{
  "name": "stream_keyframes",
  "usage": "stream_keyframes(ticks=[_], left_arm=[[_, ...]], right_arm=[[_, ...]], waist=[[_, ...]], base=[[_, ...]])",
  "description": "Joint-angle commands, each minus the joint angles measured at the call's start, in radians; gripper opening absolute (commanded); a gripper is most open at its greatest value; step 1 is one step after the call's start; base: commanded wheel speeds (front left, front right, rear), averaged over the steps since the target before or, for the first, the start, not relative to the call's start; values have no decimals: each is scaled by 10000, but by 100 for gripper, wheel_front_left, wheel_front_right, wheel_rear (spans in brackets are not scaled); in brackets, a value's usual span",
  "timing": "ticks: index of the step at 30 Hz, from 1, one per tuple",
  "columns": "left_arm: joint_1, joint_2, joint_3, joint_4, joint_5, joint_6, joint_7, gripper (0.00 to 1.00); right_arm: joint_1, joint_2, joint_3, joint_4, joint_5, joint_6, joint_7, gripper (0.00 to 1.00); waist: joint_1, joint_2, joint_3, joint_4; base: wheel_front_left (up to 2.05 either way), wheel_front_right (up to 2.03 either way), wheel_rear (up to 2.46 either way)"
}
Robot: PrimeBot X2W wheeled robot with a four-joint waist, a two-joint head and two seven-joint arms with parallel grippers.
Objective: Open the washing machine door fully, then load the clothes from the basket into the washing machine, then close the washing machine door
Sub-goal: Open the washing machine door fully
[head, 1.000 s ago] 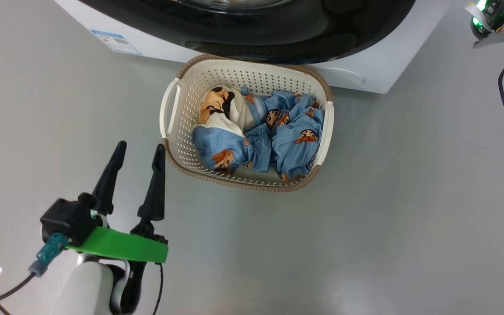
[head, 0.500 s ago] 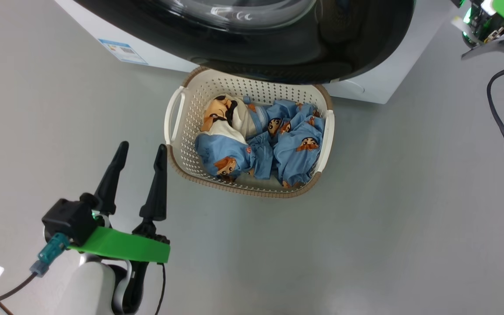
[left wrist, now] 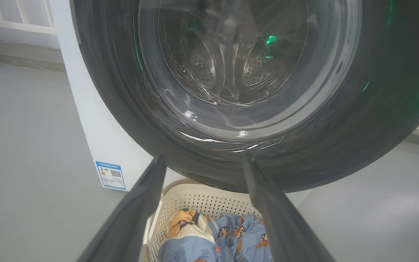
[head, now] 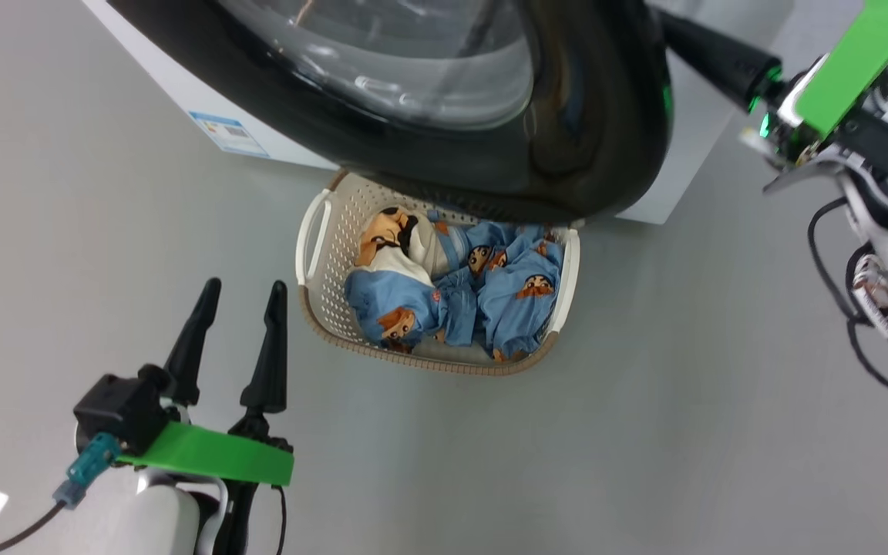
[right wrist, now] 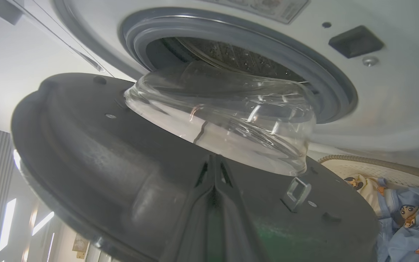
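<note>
Two long dark fingers of the left gripper (head: pixel 246 287) stand spread wide with nothing between them, at the lower left of the head view over bare grey floor (head: pixel 683 401). It sits just left of the basket (head: pixel 313 308), near the left handle but apart from it. In the left wrist view the same fingers frame the basket's far left part, with the door glass above them. The basket sits on the floor right in front of the washing machine (head: pixel 182 85), whose small blue label (head: pixel 228 135) shows on its white front. The clothes (head: pixel 513 308) lie bunched inside the basket, blue with cartoon figures and a cream patch toward the left. The washing machine door (head: pixel 590 139) stands partly swung out, and its black rim overhangs the basket's far edge. Open floor spreads on both sides of the basket and in front of it. At the upper right, the right gripper (right wrist: pixel 215 160) is closed and empty, its fingers pressed together along the door's inner face, with their tips at the foot of the glass bowl (right wrist: pixel 224 112)
</note>
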Motion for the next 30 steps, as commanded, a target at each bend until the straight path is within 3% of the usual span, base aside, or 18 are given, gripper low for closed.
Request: stream_keyframes(ticks=[1, 30], left_arm=[[196, 246, 401, -131, 79, 6, -65, 100], [1247, 280, 851, -207, 189, 6, -65, 100]], right_arm=[[467, 354, 182, -364, 190, 77, 186, 0], [2667, 1528, 684, -949, 293, 77, 1561, 0]], waist=[[0, 0, -350, -69], [0, 0, -1737, -47]], base=[[0, 0, 0], [0, 0, 0]])
